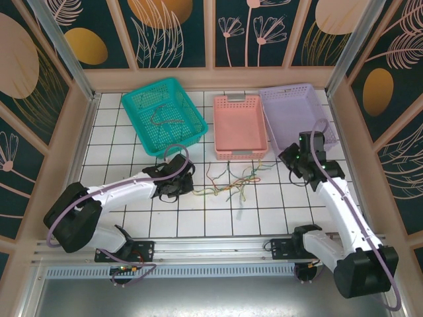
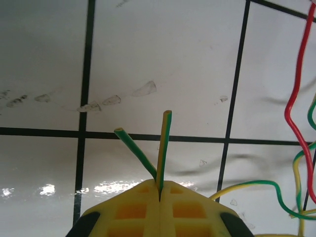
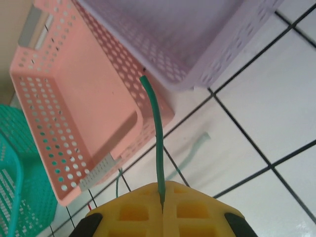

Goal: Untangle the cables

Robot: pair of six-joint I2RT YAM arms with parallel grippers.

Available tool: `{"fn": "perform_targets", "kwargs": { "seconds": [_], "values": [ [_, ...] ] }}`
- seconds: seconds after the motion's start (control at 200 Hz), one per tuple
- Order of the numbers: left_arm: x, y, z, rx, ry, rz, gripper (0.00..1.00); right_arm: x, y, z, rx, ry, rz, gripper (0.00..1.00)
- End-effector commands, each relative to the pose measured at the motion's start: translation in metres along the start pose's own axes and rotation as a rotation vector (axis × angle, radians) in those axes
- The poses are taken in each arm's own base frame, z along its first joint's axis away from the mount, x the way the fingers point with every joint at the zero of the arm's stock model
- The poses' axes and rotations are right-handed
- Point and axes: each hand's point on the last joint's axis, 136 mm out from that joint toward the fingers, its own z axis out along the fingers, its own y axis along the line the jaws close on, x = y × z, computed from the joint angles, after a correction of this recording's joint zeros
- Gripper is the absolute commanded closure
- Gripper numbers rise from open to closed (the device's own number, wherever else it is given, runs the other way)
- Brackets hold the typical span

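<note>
Between left fingers point(image 2: 133, 215): two yellow-green cables point(image 2: 164, 148); right fingers point(image 3: 136, 213): green cable point(image 3: 157, 133).

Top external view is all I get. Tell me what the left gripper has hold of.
Observer: The left gripper is shut on two yellow-green ends, which stick out past its pads in a V.
Operator: Now the right one.
Observer: The right gripper is shut on one green cable. A short length pokes out toward the corner where the pink basket and lilac basket meet.
Operator: Report what lies beside the left grip.
Observer: A red cable snakes over the tile at the right edge of the left wrist view, apart from the pads.
</note>
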Motion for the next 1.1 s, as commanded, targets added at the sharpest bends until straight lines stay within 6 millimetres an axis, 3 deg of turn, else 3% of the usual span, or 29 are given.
{"fn": "perform_targets", "kwargs": {
  "seconds": [0.0, 0.215, 0.666, 0.846, 1.096],
  "values": [
    [-0.012, 0.014, -0.008, -0.075, -0.066, -0.035, 1.00, -0.043, 0.012, -0.015, -0.012, -0.123, -0.015, 1.00],
    [-0.025, 0.020, -0.012, -0.130, -0.127, -0.037, 1.00, -0.090, 0.027, -0.033, -0.013, -0.223, 0.008, 1.00],
    [-0.025, 0.046, -0.014, -0.252, -0.152, 0.046, 1.00, -0.130, 0.027, -0.061, 0.006, -0.375, 0.061, 1.00],
    [-0.025, 0.051, -0.014, -0.264, -0.160, 0.050, 1.00, -0.130, 0.033, -0.058, -0.033, -0.360, 0.068, 1.00],
    [-0.034, 0.038, -0.015, -0.238, -0.180, 0.025, 1.00, -0.116, 0.041, -0.051, -0.093, -0.302, 0.073, 1.00]
  ]
}}
